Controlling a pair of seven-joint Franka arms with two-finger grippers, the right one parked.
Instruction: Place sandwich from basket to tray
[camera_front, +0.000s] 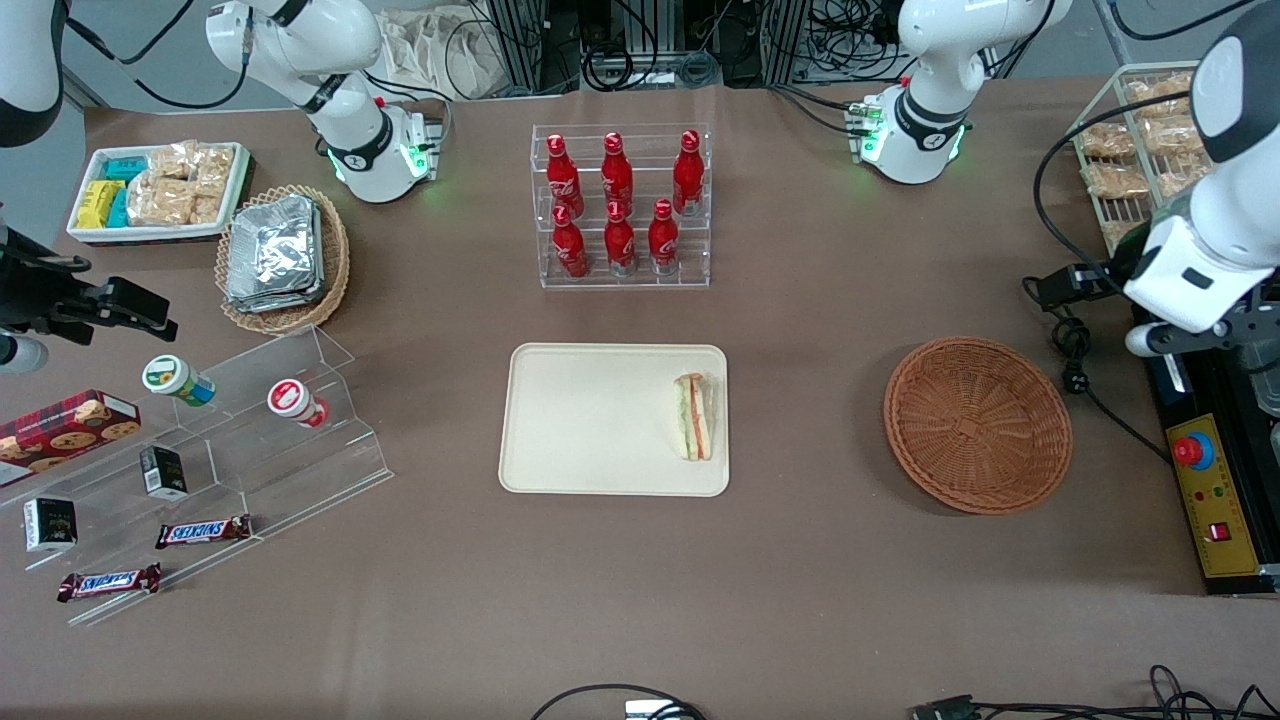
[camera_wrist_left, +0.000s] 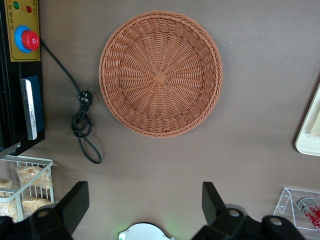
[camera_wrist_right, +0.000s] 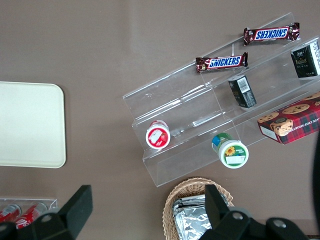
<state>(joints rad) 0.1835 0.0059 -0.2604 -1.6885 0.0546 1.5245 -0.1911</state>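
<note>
A big brown table holds everything. In the middle lies the cream tray. Toward the working arm's end sits the round brown basket, well apart from the tray, with the gripper hanging above the table near it, fingers wide apart. Farther from the front camera stands a clear rack of red bottles. Toward the parked arm's end are a clear step shelf, a tan basket of foil packs and a white snack tray.
</note>
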